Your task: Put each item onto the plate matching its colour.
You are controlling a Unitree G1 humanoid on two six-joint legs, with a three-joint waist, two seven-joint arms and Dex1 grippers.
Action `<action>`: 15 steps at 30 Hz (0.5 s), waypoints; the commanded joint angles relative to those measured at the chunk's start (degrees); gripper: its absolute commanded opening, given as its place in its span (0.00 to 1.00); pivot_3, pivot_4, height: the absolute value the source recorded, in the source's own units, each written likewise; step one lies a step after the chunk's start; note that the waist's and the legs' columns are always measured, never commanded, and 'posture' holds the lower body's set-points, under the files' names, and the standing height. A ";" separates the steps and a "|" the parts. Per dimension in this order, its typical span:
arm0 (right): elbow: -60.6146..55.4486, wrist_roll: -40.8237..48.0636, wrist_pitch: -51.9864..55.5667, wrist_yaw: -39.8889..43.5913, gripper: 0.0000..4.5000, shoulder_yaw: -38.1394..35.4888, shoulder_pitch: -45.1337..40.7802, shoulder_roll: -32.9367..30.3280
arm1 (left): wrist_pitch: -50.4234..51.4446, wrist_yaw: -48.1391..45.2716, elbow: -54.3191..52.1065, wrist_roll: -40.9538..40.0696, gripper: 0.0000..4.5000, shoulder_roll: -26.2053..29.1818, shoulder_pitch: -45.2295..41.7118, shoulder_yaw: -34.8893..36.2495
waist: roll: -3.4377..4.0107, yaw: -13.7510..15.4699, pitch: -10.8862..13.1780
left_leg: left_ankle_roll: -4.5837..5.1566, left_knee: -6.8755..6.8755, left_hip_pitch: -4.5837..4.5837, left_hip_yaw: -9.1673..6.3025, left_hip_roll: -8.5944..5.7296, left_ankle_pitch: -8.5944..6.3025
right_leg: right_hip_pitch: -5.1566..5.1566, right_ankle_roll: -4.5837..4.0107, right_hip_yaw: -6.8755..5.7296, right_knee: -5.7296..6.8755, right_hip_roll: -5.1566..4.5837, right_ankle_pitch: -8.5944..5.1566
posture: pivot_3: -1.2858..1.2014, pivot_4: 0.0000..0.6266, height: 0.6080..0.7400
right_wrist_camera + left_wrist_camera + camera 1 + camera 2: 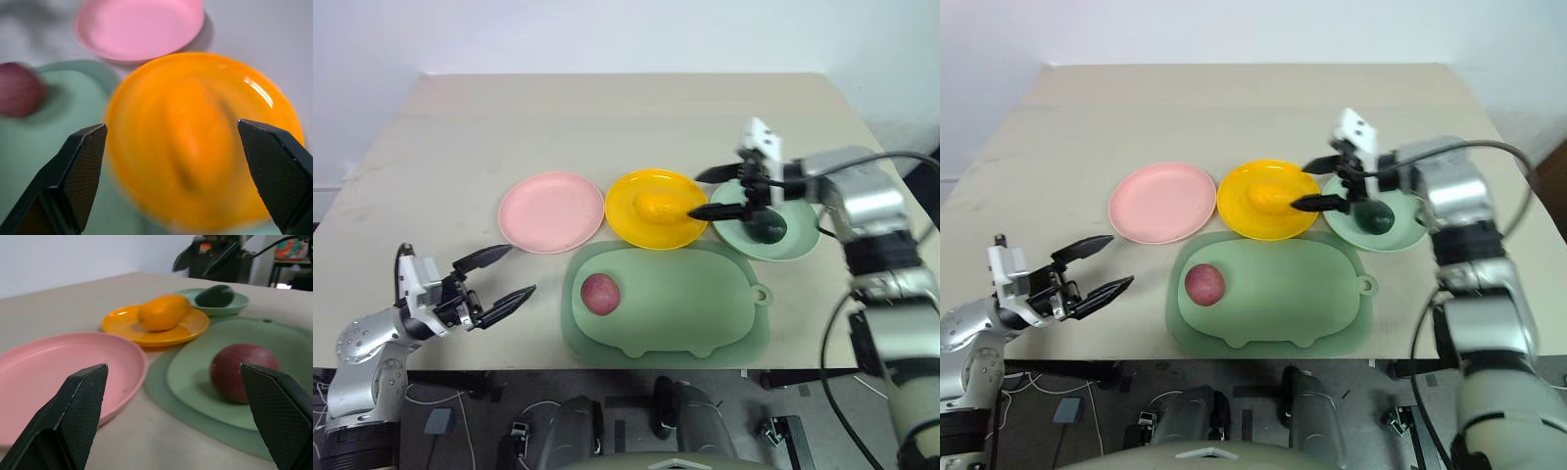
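Status: 2 of 3 items appear placed. The yellow fruit [658, 206] lies on the yellow plate [628, 221], centre of the row; the avocado [770, 228] sits on the green plate [798, 244], at the right end. The reddish-purple fruit [600, 293] rests on the left part of the green mat [695, 304], near side of the surface [460, 127], not yet sorted. The pink plate [551, 211], left end of the row, holds nothing. Right hand [717, 193] hangs over the gap between yellow and green plates, fingers spread wide, grasping nothing (judged: avocado drop complete). Left hand [504, 276] hovers low at the near left, fingers released and apart, pointing toward the mat. Step in hand, judged: pickup of the last fruit. Next move calls for the left hand to go right to the reddish-purple fruit, straddle it w/ both fingers, close, lift, then carry it far-left to the pink plate.
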 commanded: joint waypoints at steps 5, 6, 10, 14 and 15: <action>-21.38 13.74 3.84 2.89 0.99 -17.05 24.95 -7.76 | 2.74 -0.18 -3.51 -0.45 1.00 0.55 -0.65 -2.61 | 0.02 0.14 0.02 | 0.25 -0.01 0.35 0.03 0.02 -0.14 | 0.18 -0.01 0.13 0.01 0.08 -0.03 | 0.52 0.24 0.98; -21.98 14.50 0.38 4.80 0.99 -20.21 29.94 -7.58 | 2.83 -0.23 -3.33 -0.10 1.00 0.62 -1.21 -3.10 | 0.01 0.20 0.02 | 0.25 -0.03 0.53 0.02 0.05 -0.14 | 0.29 -0.01 0.18 0.01 0.12 -0.04 | 0.52 0.24 0.98; -21.38 14.58 -11.87 8.02 0.99 -26.59 41.38 -6.21 | 1.94 -1.02 -1.76 1.02 1.00 0.76 -3.18 -4.04 | 0.02 0.43 0.02 | 0.26 -0.03 0.70 -0.02 0.05 -0.15 | 0.48 0.24 0.24 -0.01 0.12 -0.20 | 0.52 0.24 0.98; -16.24 12.90 -21.73 7.42 0.99 -28.68 46.00 -4.42 | 0.78 -1.47 -1.31 2.66 1.00 -0.53 -4.73 -6.83 | -0.02 0.35 0.00 | 0.27 -0.03 0.73 0.00 0.01 -0.15 | 0.51 0.23 0.29 -0.01 0.15 -0.19 | 0.52 0.24 0.98; -15.83 12.73 -22.85 7.04 0.99 -28.52 46.55 -4.33 | 0.45 -1.23 -1.23 3.12 1.00 -1.05 -5.10 -7.56 | 0.00 0.37 -0.01 | 0.27 -0.03 0.73 0.02 0.01 -0.15 | 0.50 0.22 0.29 -0.01 0.16 -0.19 | 0.52 0.24 0.98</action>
